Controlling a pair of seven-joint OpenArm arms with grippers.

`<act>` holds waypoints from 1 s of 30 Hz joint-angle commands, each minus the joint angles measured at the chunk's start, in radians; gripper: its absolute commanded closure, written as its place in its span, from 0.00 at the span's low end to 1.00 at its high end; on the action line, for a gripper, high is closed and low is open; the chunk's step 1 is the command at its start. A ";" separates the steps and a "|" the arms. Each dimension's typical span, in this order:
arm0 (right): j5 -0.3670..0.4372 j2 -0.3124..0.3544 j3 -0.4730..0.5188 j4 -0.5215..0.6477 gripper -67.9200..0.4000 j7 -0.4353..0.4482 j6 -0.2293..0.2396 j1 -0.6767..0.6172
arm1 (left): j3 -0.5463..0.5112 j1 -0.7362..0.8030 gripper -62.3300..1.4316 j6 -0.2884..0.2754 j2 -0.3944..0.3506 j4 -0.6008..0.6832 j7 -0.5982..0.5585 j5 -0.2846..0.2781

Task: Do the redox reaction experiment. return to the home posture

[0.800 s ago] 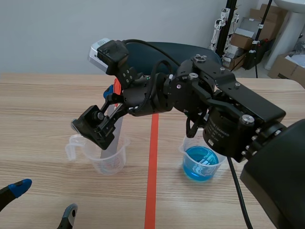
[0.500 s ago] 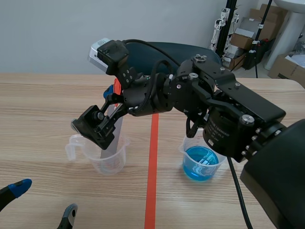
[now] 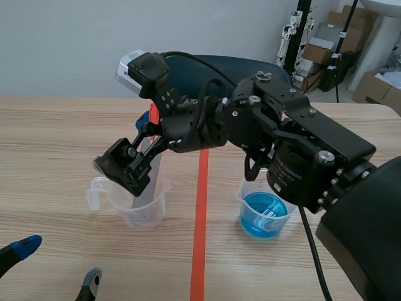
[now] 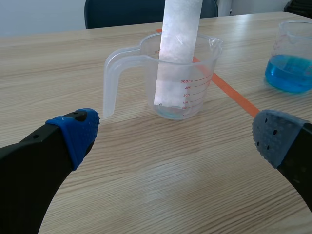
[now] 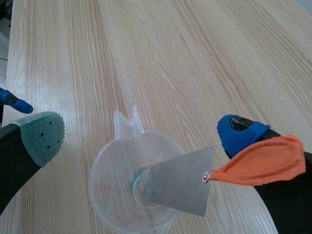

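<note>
A clear measuring cup (image 3: 100, 188) (image 4: 195, 92) stands left of the orange-red line. A grey metal sheet (image 3: 150, 179) (image 4: 178, 48) (image 5: 180, 187) leans upright inside it, with an orange tag (image 5: 261, 163) at its top corner. My right gripper (image 3: 135, 144) (image 5: 141, 134) hangs open just above the cup, the sheet loose between its fingers and the tag lying against the blue-padded finger (image 5: 241, 134). A beaker of blue liquid (image 3: 263, 213) (image 4: 291, 63) stands right of the line. My left gripper (image 3: 59, 263) (image 4: 175, 136) is open and low at the near left, the cup ahead of it.
The right arm (image 3: 294, 144) stretches across the middle of the table above the blue beaker. A dark chair (image 3: 219, 66) stands behind the table's far edge. Boxes and stands (image 3: 326, 44) fill the back right of the room.
</note>
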 commanded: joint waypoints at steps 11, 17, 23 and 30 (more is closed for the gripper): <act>0.015 0.045 0.062 0.274 0.00 -0.041 -0.037 0.008 | 0.001 0.104 0.00 0.026 -0.054 0.024 -0.127 -0.016; 0.014 0.106 0.130 0.420 0.00 -0.027 -0.060 -0.051 | 0.001 0.245 0.00 0.109 -0.169 0.053 -0.251 -0.116; -0.004 0.200 0.196 0.527 0.00 0.040 -0.083 -0.141 | 0.001 0.435 0.00 0.191 -0.345 0.217 -0.266 -0.350; -0.015 0.322 0.308 0.604 0.00 0.202 -0.090 -0.288 | -0.053 0.616 0.00 0.257 -0.555 0.423 -0.262 -0.585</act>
